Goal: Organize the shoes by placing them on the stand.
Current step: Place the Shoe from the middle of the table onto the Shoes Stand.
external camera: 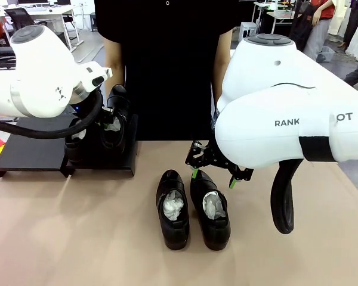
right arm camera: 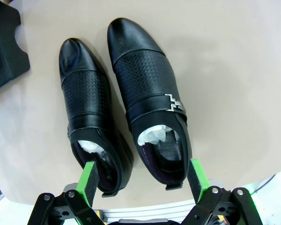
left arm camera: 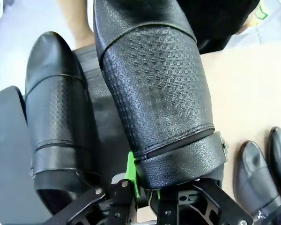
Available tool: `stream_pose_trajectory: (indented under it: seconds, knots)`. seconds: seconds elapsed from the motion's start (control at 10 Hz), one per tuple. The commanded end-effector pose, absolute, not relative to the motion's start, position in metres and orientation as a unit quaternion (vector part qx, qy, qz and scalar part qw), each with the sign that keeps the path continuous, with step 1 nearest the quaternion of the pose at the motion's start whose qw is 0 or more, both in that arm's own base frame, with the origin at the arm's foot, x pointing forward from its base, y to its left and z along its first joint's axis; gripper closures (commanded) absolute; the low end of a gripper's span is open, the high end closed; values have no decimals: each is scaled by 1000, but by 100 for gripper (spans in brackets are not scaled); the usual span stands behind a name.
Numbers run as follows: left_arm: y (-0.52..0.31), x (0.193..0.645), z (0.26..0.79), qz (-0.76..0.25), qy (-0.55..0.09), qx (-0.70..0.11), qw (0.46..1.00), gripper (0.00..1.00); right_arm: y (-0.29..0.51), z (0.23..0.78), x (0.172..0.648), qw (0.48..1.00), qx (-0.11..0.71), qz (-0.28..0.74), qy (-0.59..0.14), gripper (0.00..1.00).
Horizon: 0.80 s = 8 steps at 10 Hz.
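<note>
Setting a glossy black leather dress shoe (left arm camera: 154, 93) onto the low matte black stand (external camera: 30, 152) looks like the step in hand. The left fingers (left arm camera: 131, 176) are clamped on the side rim of its opening, toe pointing away from them. A matching shoe (left arm camera: 56, 117) lies on the stand just beside them. The right fingers (right arm camera: 90, 180) stand apart above the buckled black shoe (right arm camera: 145, 79) and its partner (right arm camera: 86, 98) on the tan desk (right arm camera: 234, 93). Next, the left should lower and let go, and the right should centre on one heel.
</note>
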<state>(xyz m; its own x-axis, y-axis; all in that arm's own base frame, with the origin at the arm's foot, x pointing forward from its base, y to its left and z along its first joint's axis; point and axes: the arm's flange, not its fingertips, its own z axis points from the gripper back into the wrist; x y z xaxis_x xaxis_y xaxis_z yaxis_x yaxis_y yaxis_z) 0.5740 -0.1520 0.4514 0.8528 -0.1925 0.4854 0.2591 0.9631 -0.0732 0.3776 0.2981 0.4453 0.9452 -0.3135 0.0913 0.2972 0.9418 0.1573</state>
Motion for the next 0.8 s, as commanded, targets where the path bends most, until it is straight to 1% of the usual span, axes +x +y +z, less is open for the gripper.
stream_pose_trajectory:
  seconds: [0.0,0.6,0.7]
  knots:
    - [-145,580,457,-123,-254,-89,955,100,299,448,382,985,66,-146,-59,0]
    - [-139,590,440,-111,-241,-101,959,100,299,448,382,985,66,-146,-59,0]
    - [-139,591,439,-112,-239,-102,959,98,299,448,382,985,66,-146,-59,0]
